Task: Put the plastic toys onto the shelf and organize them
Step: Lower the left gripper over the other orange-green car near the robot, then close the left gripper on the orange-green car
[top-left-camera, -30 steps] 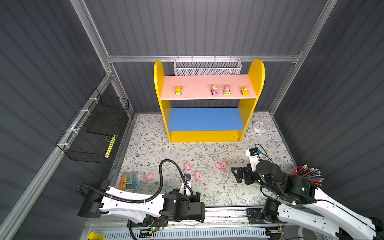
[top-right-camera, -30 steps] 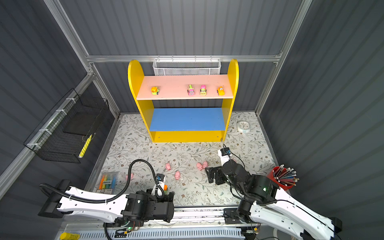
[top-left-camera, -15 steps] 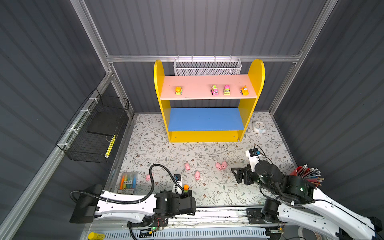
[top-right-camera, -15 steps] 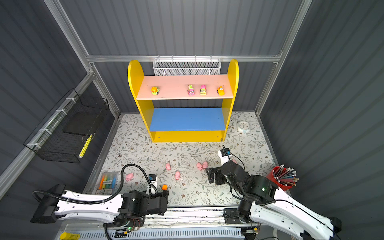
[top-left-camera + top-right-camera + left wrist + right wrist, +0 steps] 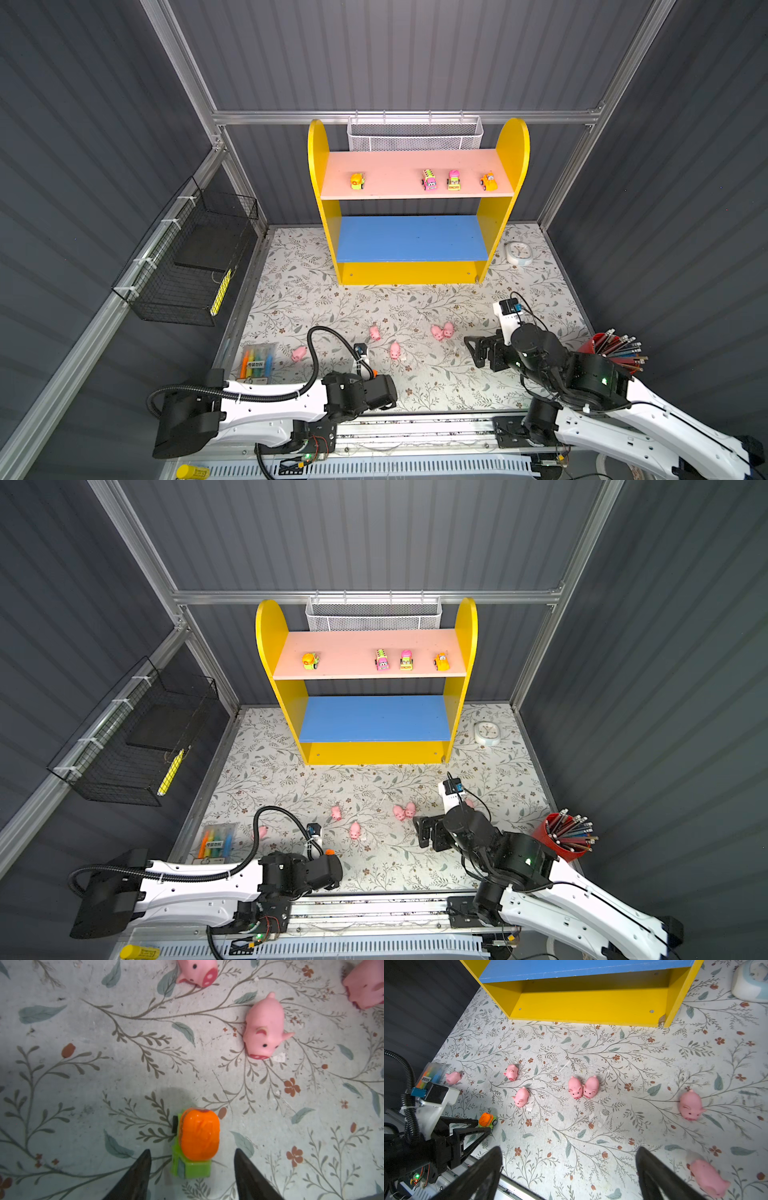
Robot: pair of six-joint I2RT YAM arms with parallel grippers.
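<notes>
Closing in from a wider spread a second ago, the left hand (image 5: 192,1149) straddles the orange-and-green car (image 5: 199,1136) on the desk (image 5: 93,1068), jaws still open and clear of it, suggesting a pickup for the shelf (image 5: 395,174) is imminent, while the right hand (image 5: 569,1148) hangs wide open.

Both top views sit high opposite the shelf (image 5: 409,272), pitched down at it, whole bench (image 5: 415,307) in frame. Left wrist cam: close, straight down on bench. Right wrist cam: farther off, angled at shelf foot. Both wrist cams catch the orange-topped car (image 5: 198,1138).
</notes>
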